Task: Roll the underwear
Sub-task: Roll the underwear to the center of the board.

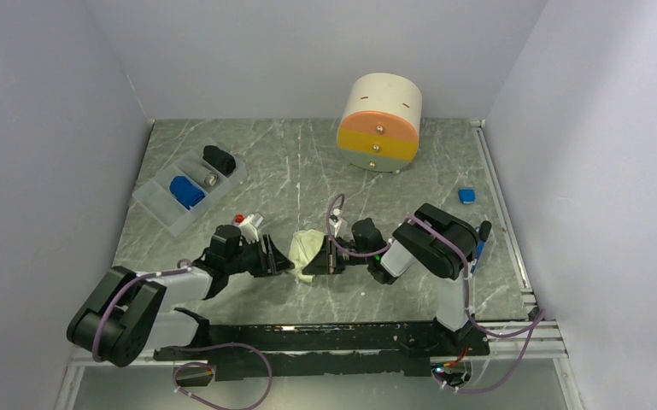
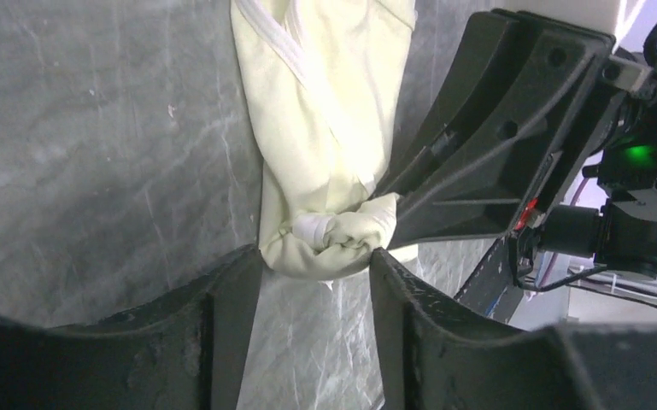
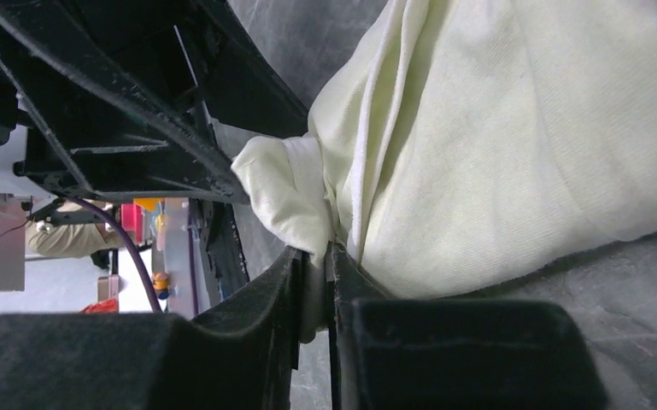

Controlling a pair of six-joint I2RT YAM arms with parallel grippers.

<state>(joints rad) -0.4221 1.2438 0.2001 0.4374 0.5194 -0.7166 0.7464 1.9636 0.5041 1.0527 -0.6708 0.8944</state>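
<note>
Of the two garments, the blue underwear (image 1: pixel 186 191) is seen as a tight roll in the tray (image 1: pixel 155 207) at 10 o'clock, beside a black bundle (image 1: pixel 219 159); that half of the task is judged done. The cream underwear (image 1: pixel 307 249) is found just toward 6 o'clock from the middle of the table (image 1: pixel 307 162), draped loose between the two grippers. Only its near end is bunched into a small knot, so its rolling is judged barely begun.

A thin fold of this cloth is pinched by the right gripper (image 3: pixel 318 256), whose jaws are pressed nearly together on it. The left gripper (image 2: pixel 316 265) is set with its jaws apart on either side of the bunched end; a firm clamp is not shown.

Room is limited by the enclosure walls at 9, 12 and 3 o'clock. Bare marble is offered from the garment toward 12 o'clock, until the round drawer unit (image 1: pixel 380 122) at 1 o'clock is met. A small blue object (image 1: pixel 466 196) at 3 o'clock is kept well apart. The tightest spot is judged to be between the two grippers themselves, which are nearly touching.
</note>
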